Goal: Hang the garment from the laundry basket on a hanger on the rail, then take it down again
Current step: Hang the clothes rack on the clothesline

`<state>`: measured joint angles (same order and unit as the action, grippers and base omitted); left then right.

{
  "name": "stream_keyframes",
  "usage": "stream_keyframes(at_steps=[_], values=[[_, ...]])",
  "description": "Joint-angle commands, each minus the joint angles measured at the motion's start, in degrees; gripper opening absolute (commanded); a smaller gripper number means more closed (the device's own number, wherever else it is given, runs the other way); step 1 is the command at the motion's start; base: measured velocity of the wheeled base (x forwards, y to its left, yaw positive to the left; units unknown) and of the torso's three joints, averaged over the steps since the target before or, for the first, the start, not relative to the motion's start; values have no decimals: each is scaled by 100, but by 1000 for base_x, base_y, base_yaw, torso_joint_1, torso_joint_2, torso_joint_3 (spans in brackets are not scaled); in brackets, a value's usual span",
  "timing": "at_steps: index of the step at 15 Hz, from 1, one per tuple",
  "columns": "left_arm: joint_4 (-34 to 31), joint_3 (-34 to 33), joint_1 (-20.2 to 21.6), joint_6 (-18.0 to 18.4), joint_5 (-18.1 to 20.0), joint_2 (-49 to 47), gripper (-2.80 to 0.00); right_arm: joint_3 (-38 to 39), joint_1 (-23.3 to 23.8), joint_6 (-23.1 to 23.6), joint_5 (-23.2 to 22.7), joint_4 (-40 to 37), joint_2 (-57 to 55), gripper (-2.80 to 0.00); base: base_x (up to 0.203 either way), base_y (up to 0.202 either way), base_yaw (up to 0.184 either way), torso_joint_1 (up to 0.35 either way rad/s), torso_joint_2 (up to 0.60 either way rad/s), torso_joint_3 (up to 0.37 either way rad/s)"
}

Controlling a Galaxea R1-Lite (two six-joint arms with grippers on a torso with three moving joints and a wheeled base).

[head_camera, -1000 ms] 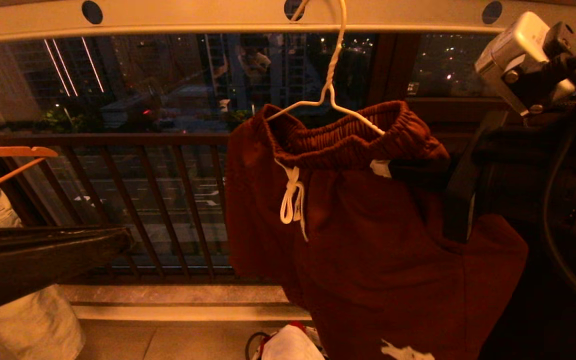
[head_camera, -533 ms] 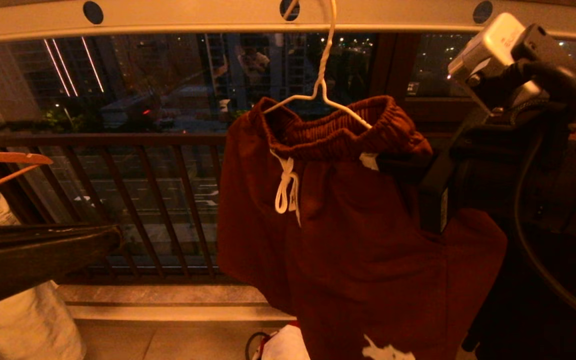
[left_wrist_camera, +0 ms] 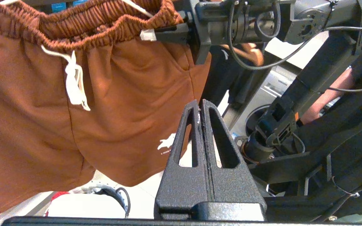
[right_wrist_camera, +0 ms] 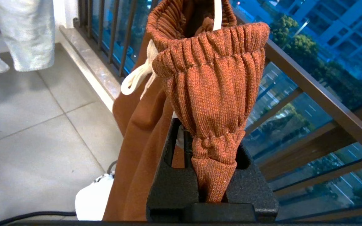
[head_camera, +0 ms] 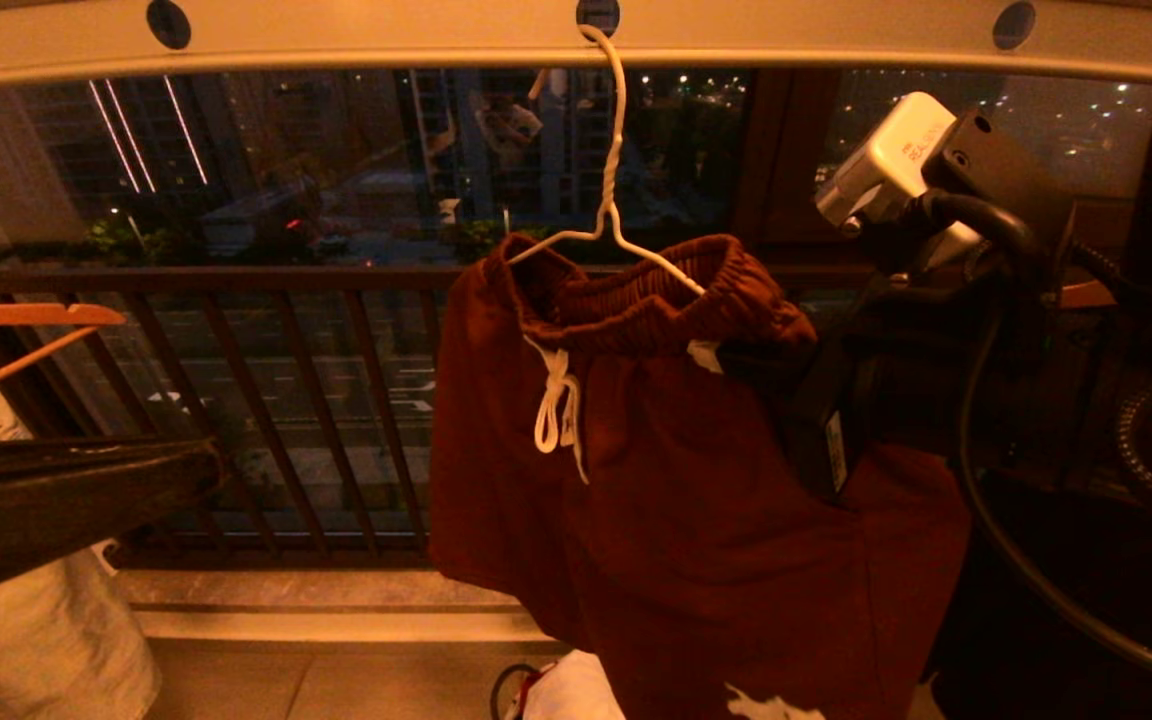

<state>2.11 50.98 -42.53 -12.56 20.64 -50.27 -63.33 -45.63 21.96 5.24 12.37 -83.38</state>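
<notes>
Balcony at night, dark railing (head_camera: 316, 400) behind. Garment (head_camera: 676, 470) hangs on hanger (head_camera: 608, 215), hooked in rail (head_camera: 386, 40). Right end effector (right_wrist_camera: 211, 163) pinching waistband; left end effector (left_wrist_camera: 201, 108) pressed together, empty. Fabric soft, light, likely bunches; gathered elastic waistband best hold.

Hanger (head_camera: 608, 215) shoulders inside the shorts (head_camera: 696, 520); basket (head_camera: 566, 695) cut off below.

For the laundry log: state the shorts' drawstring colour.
White drawstring on rust-brown shorts, clearest in the left wrist view.
</notes>
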Motion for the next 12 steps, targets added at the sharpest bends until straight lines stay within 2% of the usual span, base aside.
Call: stream_keyframes(at_steps=[1, 5, 6, 12], values=[[0, 0, -1, -1, 10, 0, -280, 5, -34, 11, 3, 2, -38, -280, 0, 0, 0, 0, 0, 0], [0, 5, -1, -1, -16, 0, -280, 31, -43, 11, 3, 2, -38, -280, 0, 0, 0, 0, 0, 0], [0, 5, -1, -10, -16, 0, -280, 40, -43, 11, 3, 2, -38, 0, 0, 0, 0, 0, 0, 0], [0, 0, -1, -4, -16, 0, -280, 215, -51, 2, 3, 11, 16, 0, 0, 0, 0, 0, 0, 0]])
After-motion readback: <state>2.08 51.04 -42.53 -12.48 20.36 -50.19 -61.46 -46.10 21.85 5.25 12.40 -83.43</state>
